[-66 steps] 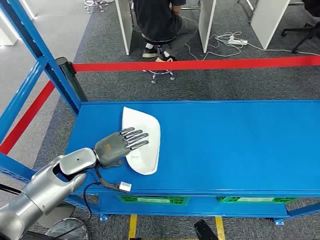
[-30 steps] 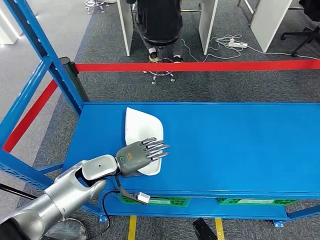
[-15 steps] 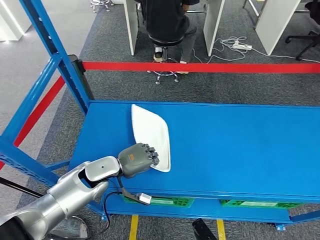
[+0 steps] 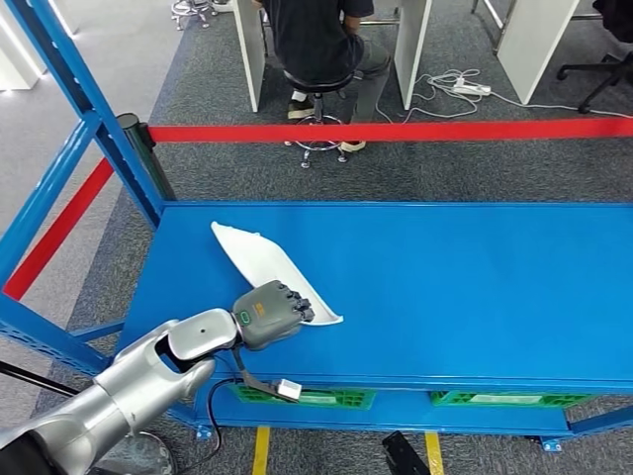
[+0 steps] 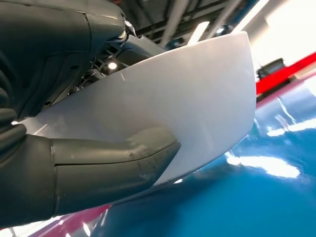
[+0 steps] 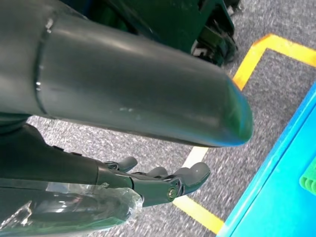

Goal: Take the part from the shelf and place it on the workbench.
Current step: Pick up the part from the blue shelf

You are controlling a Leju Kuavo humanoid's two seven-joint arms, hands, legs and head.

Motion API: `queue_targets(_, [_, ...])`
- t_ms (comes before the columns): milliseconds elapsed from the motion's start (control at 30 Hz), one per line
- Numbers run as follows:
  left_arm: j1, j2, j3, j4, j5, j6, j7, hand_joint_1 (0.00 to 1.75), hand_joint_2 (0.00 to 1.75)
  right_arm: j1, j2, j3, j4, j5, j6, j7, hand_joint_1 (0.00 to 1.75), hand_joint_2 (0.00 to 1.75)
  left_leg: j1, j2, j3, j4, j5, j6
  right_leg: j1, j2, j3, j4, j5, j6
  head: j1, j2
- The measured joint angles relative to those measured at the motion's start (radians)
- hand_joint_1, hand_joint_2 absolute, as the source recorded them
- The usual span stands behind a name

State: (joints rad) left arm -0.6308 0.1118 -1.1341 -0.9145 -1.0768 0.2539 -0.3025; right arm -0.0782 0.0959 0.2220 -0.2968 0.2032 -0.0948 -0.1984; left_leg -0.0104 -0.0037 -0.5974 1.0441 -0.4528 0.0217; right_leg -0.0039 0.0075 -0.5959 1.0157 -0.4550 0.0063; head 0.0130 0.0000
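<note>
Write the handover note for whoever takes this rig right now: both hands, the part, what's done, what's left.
Left robot hand: grips the near edge of the white part, thumb pressed to its surface.
Right robot hand: hangs near the floor, fingers apart, holding nothing.
Part: tilted up over the blue shelf, at its left end.
Done: grasp made, part tipped up.
Left: carry it to the workbench and set it down.

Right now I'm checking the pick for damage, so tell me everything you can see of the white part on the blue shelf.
The white part is a thin, smooth, glossy panel, plastic by its look, with rounded corners and a slightly dished face; no cracks show. It is tilted, one long edge raised and the far end low near the blue shelf. The left hand grips its near end, fingers curled over the top edge. In the left wrist view the thumb presses against its face.
</note>
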Motion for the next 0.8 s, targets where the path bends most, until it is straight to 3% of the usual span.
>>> queue_targets(100, [0.014,-0.003,0.031,-0.010,0.082,0.026,-0.005,1.75,1.75,0.000,0.001,0.000,0.000,-0.006,-0.002,-0.001,0.00,0.00,-0.003,0.000,0.010,-0.032,-0.002,0.007,0.000,-0.002,-0.005,-0.003,0.003,0.014,0.000,0.000])
queue_targets(167, [0.031,-0.003,0.077,-0.039,0.159,0.038,-0.012,1.75,1.75,0.002,0.001,0.000,0.000,-0.010,-0.005,-0.004,0.00,0.00,0.002,0.001,0.015,-0.043,0.005,0.013,0.000,-0.003,-0.018,0.018,-0.014,0.024,0.002,0.000])
queue_targets(267, [0.055,-0.002,0.162,-0.112,0.247,0.045,-0.016,1.75,1.75,0.005,0.001,0.000,0.000,-0.015,-0.011,-0.008,0.00,0.00,0.006,0.001,0.018,-0.049,0.009,0.019,-0.005,-0.003,-0.097,0.185,-0.100,0.035,0.007,0.000])
queue_targets(333, [0.078,-0.001,0.205,-0.159,0.297,0.049,-0.020,1.75,1.75,0.011,0.001,0.000,0.000,-0.021,-0.015,-0.009,0.00,0.00,0.005,0.001,0.018,-0.048,0.008,0.020,-0.008,-0.004,-0.141,0.273,-0.122,0.041,0.008,0.000])
queue_targets(367, [0.094,-0.002,0.229,-0.187,0.330,0.052,-0.024,1.75,1.75,0.013,0.001,0.000,0.000,-0.024,-0.018,-0.010,0.00,0.00,0.006,0.001,0.018,-0.048,0.008,0.019,-0.009,-0.004,-0.140,0.267,-0.106,0.043,0.009,0.000])
queue_targets(400, [0.109,-0.004,0.254,-0.220,0.367,0.052,-0.027,1.75,1.75,0.014,0.001,0.000,0.000,-0.027,-0.021,-0.011,0.00,0.00,0.006,0.001,0.019,-0.046,0.006,0.018,-0.011,-0.005,-0.119,0.220,-0.075,0.045,0.009,0.000])
queue_targets(467, [0.131,-0.010,0.307,-0.294,0.435,0.050,-0.036,1.75,1.75,0.014,0.001,0.000,0.000,-0.032,-0.028,-0.014,0.00,0.00,0.005,0.000,0.017,-0.039,0.000,0.010,-0.014,-0.006,-0.052,0.085,-0.014,0.047,0.010,0.000])
queue_targets(500, [0.138,-0.012,0.330,-0.329,0.468,0.048,-0.044,1.75,1.75,0.013,0.001,0.000,0.000,-0.034,-0.031,-0.017,0.00,0.00,0.003,-0.001,0.014,-0.033,-0.004,0.005,-0.015,-0.005,-0.027,0.037,0.000,0.045,0.011,0.000])
queue_targets(533, [0.145,-0.015,0.351,-0.364,0.506,0.046,-0.056,1.75,1.75,0.013,0.001,0.000,0.000,-0.036,-0.034,-0.019,0.00,0.00,0.001,-0.002,0.011,-0.029,-0.005,0.001,-0.015,-0.003,-0.015,0.014,0.001,0.040,0.010,0.000])
queue_targets(667, [0.180,-0.028,0.411,-0.509,0.629,0.029,-0.087,1.75,1.75,0.022,0.001,-0.001,0.000,-0.042,-0.037,-0.023,0.00,0.00,0.003,-0.001,0.001,-0.011,-0.020,-0.013,-0.013,0.001,-0.012,0.008,-0.001,0.016,0.006,0.000])
queue_targets(733, [0.186,-0.031,0.431,-0.562,0.643,0.025,-0.090,1.75,1.75,0.021,0.001,-0.001,0.000,-0.042,-0.037,-0.024,0.00,0.00,0.006,-0.001,-0.032,0.065,-0.070,-0.022,-0.014,0.000,-0.010,0.006,0.000,0.005,0.004,0.000])
queue_targets(800, [0.196,-0.033,0.443,-0.595,0.647,0.023,-0.090,1.75,1.75,0.020,0.001,-0.002,0.000,-0.042,-0.037,-0.025,0.00,0.00,0.007,-0.001,-0.093,0.194,-0.127,-0.027,-0.014,0.000,-0.010,0.006,-0.002,0.000,0.003,0.000])
